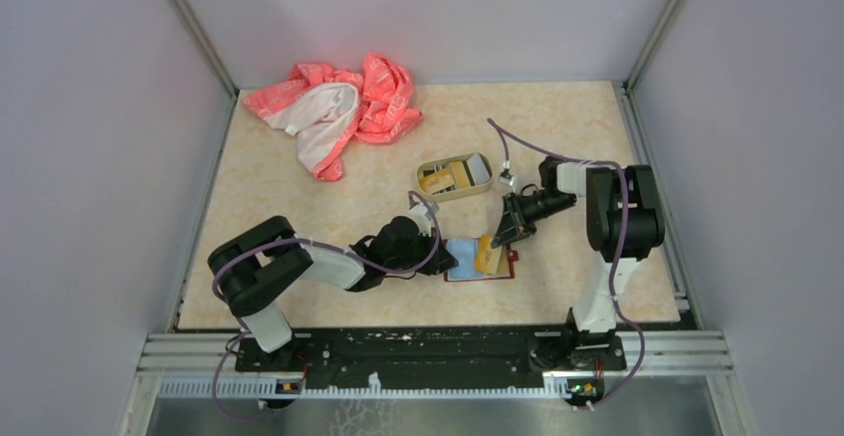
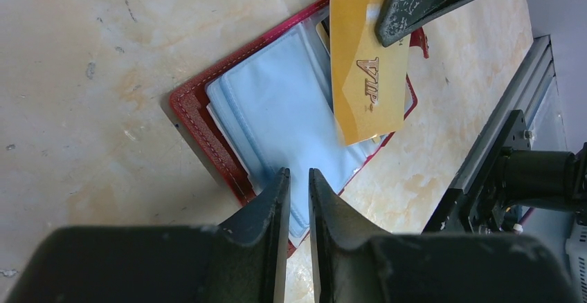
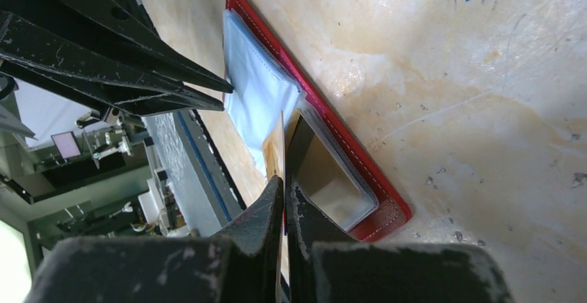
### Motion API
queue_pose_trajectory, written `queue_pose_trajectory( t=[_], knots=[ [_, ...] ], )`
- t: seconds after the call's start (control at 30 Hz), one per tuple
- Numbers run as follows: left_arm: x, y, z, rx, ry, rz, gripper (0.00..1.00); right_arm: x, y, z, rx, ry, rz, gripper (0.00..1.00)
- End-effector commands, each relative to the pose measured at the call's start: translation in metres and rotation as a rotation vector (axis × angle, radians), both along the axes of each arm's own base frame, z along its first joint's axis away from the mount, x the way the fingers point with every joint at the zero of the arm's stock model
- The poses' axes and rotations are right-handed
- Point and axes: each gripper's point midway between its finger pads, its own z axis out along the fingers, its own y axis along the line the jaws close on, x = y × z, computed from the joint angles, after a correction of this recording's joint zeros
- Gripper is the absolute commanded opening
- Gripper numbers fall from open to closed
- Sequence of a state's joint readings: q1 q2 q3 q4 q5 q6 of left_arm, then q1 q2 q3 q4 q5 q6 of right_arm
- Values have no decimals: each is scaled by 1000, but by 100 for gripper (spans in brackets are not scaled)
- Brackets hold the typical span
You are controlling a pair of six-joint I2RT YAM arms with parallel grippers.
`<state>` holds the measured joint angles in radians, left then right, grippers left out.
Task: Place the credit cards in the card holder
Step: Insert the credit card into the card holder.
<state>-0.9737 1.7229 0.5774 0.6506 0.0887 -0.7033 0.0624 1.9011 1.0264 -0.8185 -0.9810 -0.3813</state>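
Right gripper (image 3: 285,182): clamped on yellow-gold plastic VIP card (image 2: 367,81), top edge hidden behind its fingers | card's lower end over open dark-red leather card holder (image 2: 201,120) just beneath | left gripper (image 2: 299,175): jaws nearly together at holder's pale-blue sleeves (image 2: 277,109), pinch cannot be told | beyond both: tan tin tray (image 1: 468,195), further cards (image 1: 448,177) inside, indistinct

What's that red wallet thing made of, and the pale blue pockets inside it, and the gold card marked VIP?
The card holder cover looks like dark-red leather or an imitation: grained surface, pale stitching along the edge. The inner pockets seem to be soft bluish-clear plastic film, wrinkled and faintly glossy. The gold card is probably stiff plastic with a smooth metallic-satin finish; it stays flat, and its lettering looks raised.
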Motion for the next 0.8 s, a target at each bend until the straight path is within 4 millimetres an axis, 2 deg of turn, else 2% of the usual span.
queue_pose_trajectory(
  t=[0.0, 0.33, 0.57, 0.77],
  knots=[
    [-4, 10, -19, 61, 14, 8, 22, 8, -2, -5, -15, -7, -23, 0],
    [-3, 8, -20, 64, 13, 5, 22, 2, 5, -5, 15, 18, 23, 0],
    [-3, 10, -22, 71, 13, 10, 21, -4, 13, 4, 97, 49, 51, 0],
    [-3, 7, -22, 61, 17, 2, 20, -2, 14, 1, 86, 44, 26, 0]
  ],
)
